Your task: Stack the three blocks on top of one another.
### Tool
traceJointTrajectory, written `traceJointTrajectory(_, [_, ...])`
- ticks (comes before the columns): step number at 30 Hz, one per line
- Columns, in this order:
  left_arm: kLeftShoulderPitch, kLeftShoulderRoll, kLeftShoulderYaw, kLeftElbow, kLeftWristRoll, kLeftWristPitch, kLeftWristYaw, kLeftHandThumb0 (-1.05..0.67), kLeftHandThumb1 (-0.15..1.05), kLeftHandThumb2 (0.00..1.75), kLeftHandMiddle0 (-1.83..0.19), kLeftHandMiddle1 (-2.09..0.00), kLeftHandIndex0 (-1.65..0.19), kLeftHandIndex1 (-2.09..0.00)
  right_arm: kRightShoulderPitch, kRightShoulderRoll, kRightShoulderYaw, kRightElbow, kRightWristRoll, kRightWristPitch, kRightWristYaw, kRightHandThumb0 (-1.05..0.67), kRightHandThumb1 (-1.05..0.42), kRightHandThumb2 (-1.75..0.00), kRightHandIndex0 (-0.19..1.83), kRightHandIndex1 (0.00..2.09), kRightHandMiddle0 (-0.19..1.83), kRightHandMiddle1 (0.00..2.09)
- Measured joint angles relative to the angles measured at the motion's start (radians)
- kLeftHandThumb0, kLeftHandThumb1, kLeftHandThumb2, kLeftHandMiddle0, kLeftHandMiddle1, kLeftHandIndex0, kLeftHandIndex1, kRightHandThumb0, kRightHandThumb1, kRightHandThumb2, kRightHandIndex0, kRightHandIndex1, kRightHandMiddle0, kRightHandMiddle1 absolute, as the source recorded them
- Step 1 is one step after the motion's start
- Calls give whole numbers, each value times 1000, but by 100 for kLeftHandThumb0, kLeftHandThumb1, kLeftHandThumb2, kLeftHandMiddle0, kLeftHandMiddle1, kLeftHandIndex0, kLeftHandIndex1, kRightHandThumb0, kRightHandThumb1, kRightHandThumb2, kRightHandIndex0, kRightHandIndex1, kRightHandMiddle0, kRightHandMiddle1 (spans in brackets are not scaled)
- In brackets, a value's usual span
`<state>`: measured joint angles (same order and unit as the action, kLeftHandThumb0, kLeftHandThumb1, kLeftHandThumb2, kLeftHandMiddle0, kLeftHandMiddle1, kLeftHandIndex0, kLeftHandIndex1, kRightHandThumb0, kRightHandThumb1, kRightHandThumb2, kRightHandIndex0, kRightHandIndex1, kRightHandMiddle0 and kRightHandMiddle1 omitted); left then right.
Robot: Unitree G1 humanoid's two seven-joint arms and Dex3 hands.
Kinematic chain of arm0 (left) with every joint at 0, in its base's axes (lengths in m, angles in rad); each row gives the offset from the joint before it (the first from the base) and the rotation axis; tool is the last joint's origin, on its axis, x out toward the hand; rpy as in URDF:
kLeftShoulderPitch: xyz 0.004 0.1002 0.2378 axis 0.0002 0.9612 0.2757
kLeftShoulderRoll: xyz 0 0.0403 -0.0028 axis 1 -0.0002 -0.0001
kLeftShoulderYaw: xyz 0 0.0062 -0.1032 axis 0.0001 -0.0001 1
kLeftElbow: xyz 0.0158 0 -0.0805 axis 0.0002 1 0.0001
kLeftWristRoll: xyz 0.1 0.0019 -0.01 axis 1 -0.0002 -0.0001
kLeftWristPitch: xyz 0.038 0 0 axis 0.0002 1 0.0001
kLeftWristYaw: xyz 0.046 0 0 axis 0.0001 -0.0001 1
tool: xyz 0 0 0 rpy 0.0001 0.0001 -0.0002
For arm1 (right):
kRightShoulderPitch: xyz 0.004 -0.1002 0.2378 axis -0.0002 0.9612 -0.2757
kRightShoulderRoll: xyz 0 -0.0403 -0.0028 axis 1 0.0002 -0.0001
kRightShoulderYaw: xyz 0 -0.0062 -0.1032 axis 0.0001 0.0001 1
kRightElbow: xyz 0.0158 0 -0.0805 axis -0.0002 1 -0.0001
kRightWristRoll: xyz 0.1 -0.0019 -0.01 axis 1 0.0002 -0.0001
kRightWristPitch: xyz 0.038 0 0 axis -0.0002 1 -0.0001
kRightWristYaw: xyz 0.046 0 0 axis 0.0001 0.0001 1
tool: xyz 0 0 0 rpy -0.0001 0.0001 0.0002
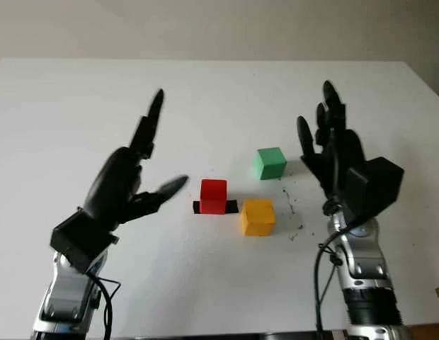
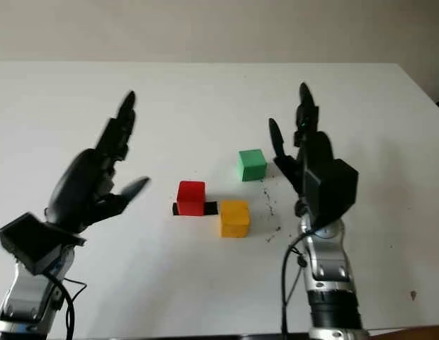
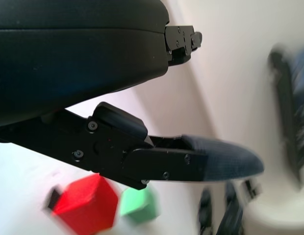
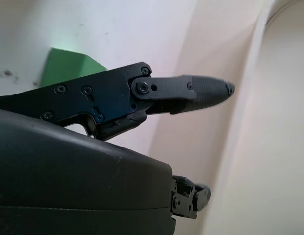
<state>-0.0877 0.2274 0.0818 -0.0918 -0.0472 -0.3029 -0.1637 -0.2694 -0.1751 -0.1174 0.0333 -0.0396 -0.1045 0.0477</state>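
Left eye view gives you a white table [image 1: 205,92] with dark specks near the blocks and a pale wall behind. Nearest, your left hand [image 1: 127,180] and right hand [image 1: 333,152] are raised, released, holding nothing. Between them sit the yellow block [image 1: 258,216], then the red block [image 1: 213,196] on a black strip [image 1: 231,207], and farthest the green block [image 1: 270,163], all apart.
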Motion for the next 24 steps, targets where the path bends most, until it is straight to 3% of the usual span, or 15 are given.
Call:
traceJointTrajectory(2, [-23,-29,28,47,-42,0,28,-85,105,58,8,-6,7,-5,23,-29,0,-78,12,29,49,-76,-93,-6,-3,6,-13,82])
traceJointTrajectory(3, [-43,-40,45,77,-67,1,37,-82,105,58,9,-5,8,-5,38,-51,1,-120,-8,42,61,-77,-84,-5,2,8,0,76])
traceJointTrajectory(8, [-170,-41,118,269,-128,29,62,-81,105,62,9,-5,9,-4,132,-183,29,-292,-237,44,82,-73,-70,-5,14,8,39,34])
traceJointTrajectory(12, [-223,-38,144,380,-139,35,66,-79,105,64,8,-6,10,-4,191,-236,46,-368,-360,42,96,-75,-69,-6,15,7,48,22])
traceJointTrajectory(17, [-244,-36,166,437,-154,52,60,-79,105,64,8,-6,8,-5,243,-298,77,-431,-528,14,105,-80,-70,-5,14,5,54,19])
traceJointTrajectory(24, [-270,-33,174,444,-164,49,37,-78,105,59,7,-6,7,-6,254,-321,127,-452,-606,-7,140,-84,-69,-5,15,6,62,17])
